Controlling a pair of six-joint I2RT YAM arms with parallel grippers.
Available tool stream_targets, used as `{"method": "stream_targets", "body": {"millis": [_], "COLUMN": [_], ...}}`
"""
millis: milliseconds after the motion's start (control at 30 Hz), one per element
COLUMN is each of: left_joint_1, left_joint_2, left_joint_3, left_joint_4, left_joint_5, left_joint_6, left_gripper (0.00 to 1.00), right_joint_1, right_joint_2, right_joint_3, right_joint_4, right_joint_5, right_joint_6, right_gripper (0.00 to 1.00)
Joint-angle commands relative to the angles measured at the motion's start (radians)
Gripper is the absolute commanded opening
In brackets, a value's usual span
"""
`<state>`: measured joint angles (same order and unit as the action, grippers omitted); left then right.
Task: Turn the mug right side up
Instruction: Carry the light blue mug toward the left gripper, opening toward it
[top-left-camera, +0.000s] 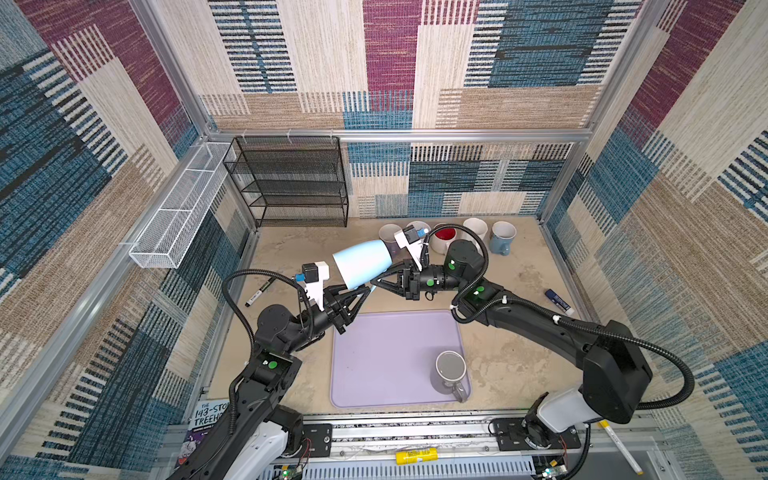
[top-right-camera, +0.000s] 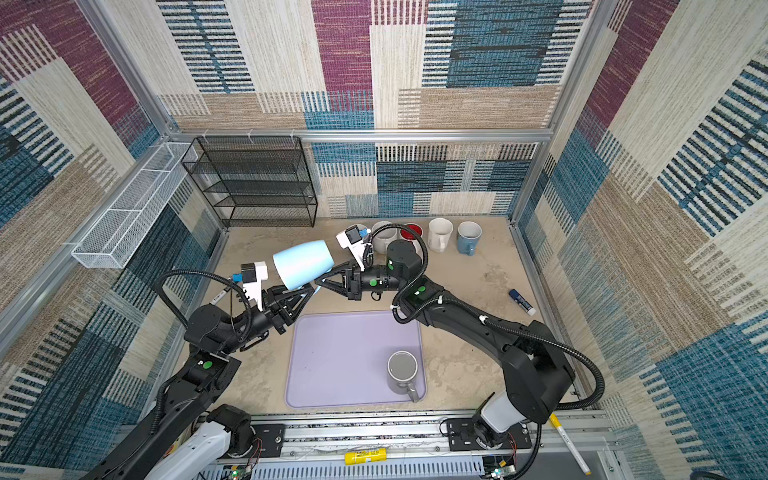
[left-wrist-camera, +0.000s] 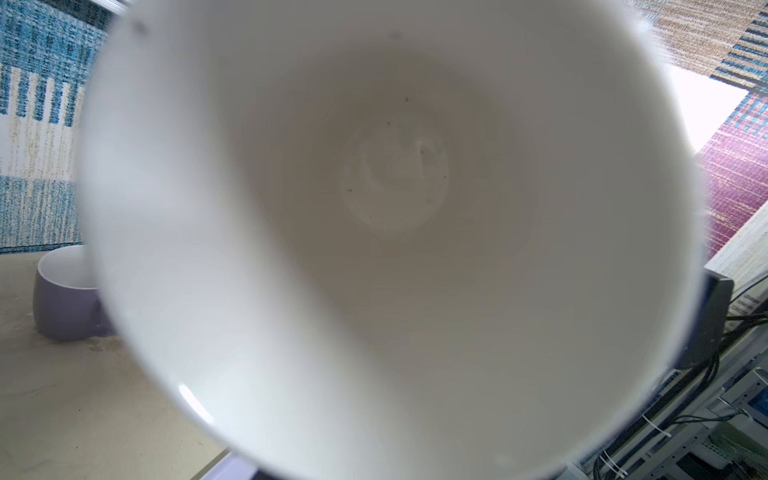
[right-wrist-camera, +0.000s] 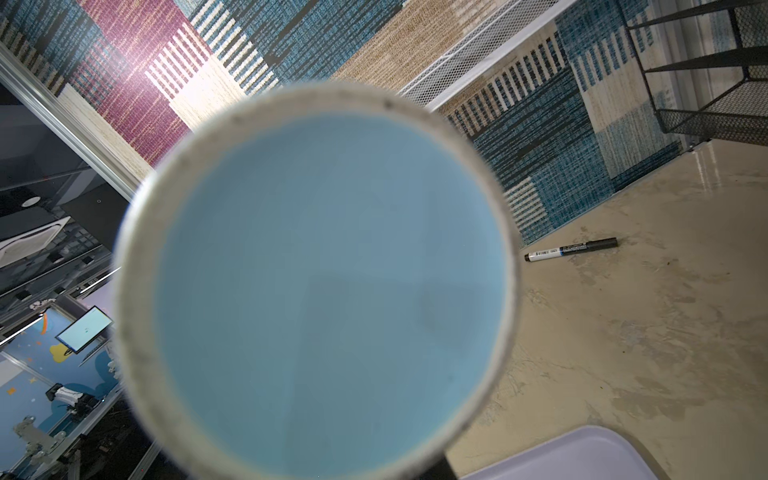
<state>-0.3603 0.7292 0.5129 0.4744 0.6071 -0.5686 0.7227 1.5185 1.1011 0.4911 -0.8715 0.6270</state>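
The light blue mug (top-left-camera: 361, 262) (top-right-camera: 303, 264) hangs on its side in the air behind the tray in both top views. Its white inside (left-wrist-camera: 374, 249) fills the left wrist view, and its blue base (right-wrist-camera: 332, 291) fills the right wrist view. My right gripper (top-left-camera: 376, 284) (top-right-camera: 319, 283) reaches in from the right and is shut under the mug's lower side; the handle is hidden. From the left, my left gripper (top-left-camera: 365, 292) (top-right-camera: 309, 291) has its fingertips at the mug's lower rim, and the mug hides the gap between them.
A lavender tray (top-left-camera: 374, 374) lies in front with an upright grey mug (top-left-camera: 451, 372) at its right corner. Several mugs (top-left-camera: 503, 237) stand along the back wall. A black wire rack (top-left-camera: 291, 183), a white mesh basket (top-left-camera: 178, 216), a marker (top-left-camera: 259, 291) and a blue stick (top-left-camera: 559, 300) lie around.
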Motion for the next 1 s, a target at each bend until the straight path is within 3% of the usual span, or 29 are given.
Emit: {"method": "stream_targets", "body": {"millis": [0,567,967], "left_joint_1": [0.001,0.004,0.004], "left_joint_2": [-0.001,-0.012,-0.025], "left_joint_3": [-0.002,-0.024,0.011], "left_joint_4": [0.047,0.083,-0.040], "left_joint_5": [-0.001,-0.018,-0.061], "left_joint_6": [0.004,-0.007,0.026], "left_gripper": [0.30,0.16,0.00], "right_joint_1": [0.006,0.017,0.018], "right_joint_2": [0.001,0.002,0.002], "right_joint_3": [0.000,-0.033,-0.041], "right_joint_4": [0.100,0.143,0.140], "right_joint_5": [-0.028,-0.036,-0.021], "right_joint_6": [0.016,0.037,0.026], "right_gripper": [0.00,0.00,0.00]}}
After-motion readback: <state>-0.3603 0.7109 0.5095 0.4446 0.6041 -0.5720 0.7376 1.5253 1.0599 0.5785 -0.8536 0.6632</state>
